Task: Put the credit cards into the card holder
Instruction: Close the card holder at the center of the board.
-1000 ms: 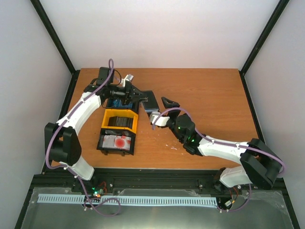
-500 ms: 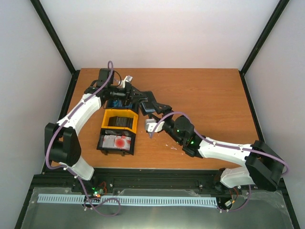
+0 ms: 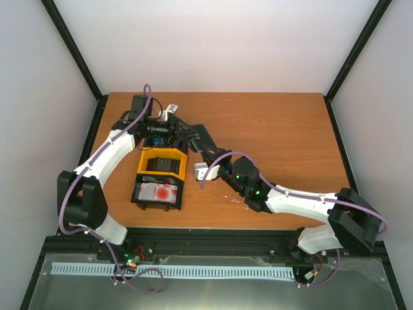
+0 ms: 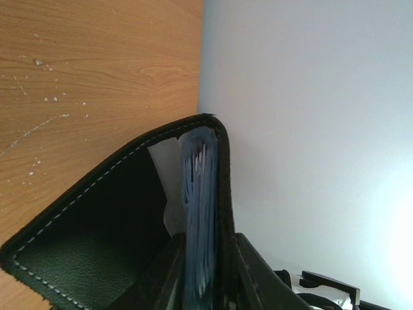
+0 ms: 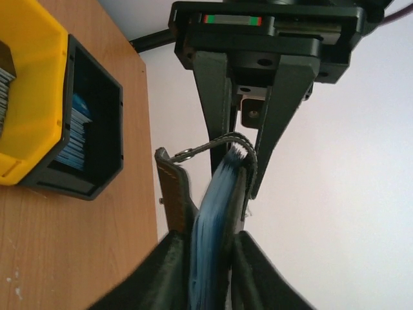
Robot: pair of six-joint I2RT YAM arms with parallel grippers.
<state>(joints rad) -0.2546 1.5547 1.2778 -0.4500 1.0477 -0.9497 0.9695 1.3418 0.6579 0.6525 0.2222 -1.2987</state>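
The card holder [image 3: 201, 137], a black folding wallet, hangs above the table between both grippers. My left gripper [image 3: 191, 134] is shut on one flap of the card holder [image 4: 97, 239], with blue credit cards [image 4: 197, 194] edge-on between its fingers. My right gripper [image 3: 208, 154] comes from the other side. Its jaws are shut on the same flap and the blue credit cards [image 5: 219, 194]. The other flap of the card holder [image 5: 171, 187] stands apart to the left, with a snap tab arching over. The left gripper's fingers [image 5: 284, 90] show opposite.
A yellow bin [image 3: 161, 165] sits left of centre. In front of it a black bin [image 3: 139, 192] holds a white card with red blotches [image 3: 162, 192]. Another black bin [image 5: 97, 129] behind the yellow bin [image 5: 26, 97] holds blue cards [image 5: 80, 129].
My right gripper has moved left and a little to the front to the card holder and closed from wide open onto its flap. The left gripper has kept hold and shifted slightly.
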